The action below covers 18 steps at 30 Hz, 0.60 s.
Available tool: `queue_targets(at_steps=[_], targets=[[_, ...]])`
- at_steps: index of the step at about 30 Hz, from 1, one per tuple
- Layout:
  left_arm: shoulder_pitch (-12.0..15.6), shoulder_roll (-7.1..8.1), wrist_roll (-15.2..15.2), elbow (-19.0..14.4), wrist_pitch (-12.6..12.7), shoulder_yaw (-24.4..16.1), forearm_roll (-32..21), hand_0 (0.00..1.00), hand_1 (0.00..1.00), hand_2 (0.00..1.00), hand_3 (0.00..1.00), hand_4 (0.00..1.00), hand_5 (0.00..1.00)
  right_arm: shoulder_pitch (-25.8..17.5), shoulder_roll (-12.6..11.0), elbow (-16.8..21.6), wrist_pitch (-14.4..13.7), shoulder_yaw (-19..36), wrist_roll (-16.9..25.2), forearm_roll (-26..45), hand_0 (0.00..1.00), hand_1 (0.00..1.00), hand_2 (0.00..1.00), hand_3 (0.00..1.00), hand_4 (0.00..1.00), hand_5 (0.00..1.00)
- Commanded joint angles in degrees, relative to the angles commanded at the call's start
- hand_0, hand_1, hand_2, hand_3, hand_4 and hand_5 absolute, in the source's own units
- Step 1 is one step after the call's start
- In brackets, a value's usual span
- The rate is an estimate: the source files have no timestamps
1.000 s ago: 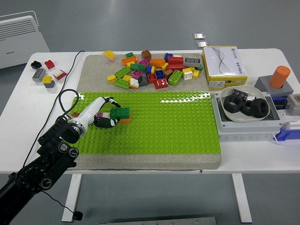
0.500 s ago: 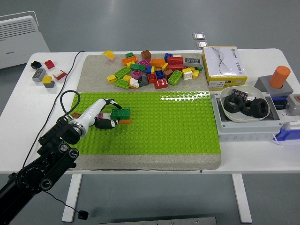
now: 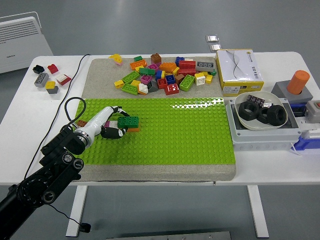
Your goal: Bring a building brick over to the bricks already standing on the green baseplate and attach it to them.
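Note:
On the left part of the green baseplate (image 3: 190,135) stands a dark green brick (image 3: 129,121), with an orange brick (image 3: 134,129) showing at its lower right edge. My left hand (image 3: 116,121) reaches in from the lower left. Its fingers (image 3: 113,132) curl around the green brick's left end, one above it and the others below. A small pink piece (image 3: 106,123) shows by the palm. A pile of loose coloured bricks (image 3: 162,75) lies on the grey mat beyond the baseplate. My right arm is out of view.
A yellow and white box (image 3: 239,71) stands at the back right. A white bowl of black rings (image 3: 262,111) sits on a grey case beside an orange cylinder (image 3: 298,81). Several small bricks (image 3: 48,77) lie at the far left, and a black cable (image 3: 75,102) runs there.
My left arm has stayed almost where it was. The green brick has stayed in place on the baseplate.

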Motion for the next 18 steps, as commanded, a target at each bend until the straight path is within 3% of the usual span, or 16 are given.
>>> queue_targets(at_steps=[7,8,13,14,18], targets=[[0.0,0.07,0.0,0.0,-0.2,0.0,0.2,0.930,0.969,0.984,0.779,0.700,0.002,0.0,0.0,0.0,0.0,0.0,0.0,0.0,0.514,0.709,0.741,0.765,0.808,0.837],[0.0,0.08,0.0,0.0,-0.3,0.0,0.2,0.932,0.970,0.987,0.785,0.762,0.002,0.0,0.0,0.0,0.0,0.1,0.0,0.0,0.514,0.710,0.741,0.765,0.808,0.838],[0.0,0.26,-0.1,0.0,-0.8,-0.1,0.0,0.932,0.970,0.987,0.785,0.762,0.002,-0.1,0.0,0.0,0.1,0.5,0.0,-0.4,0.514,0.710,0.741,0.765,0.808,0.838],[0.0,0.29,-0.1,-0.1,-0.9,-0.2,0.0,0.934,0.973,0.987,0.790,0.856,0.002,-0.1,0.0,0.0,0.1,0.5,0.0,-0.4,0.514,0.709,0.741,0.765,0.809,0.838],[0.3,0.56,0.5,-1.1,-1.6,-0.8,0.6,0.934,0.973,0.987,0.790,0.856,0.002,0.0,0.0,0.0,0.1,0.6,0.0,-0.6,0.514,0.709,0.741,0.765,0.809,0.838]])
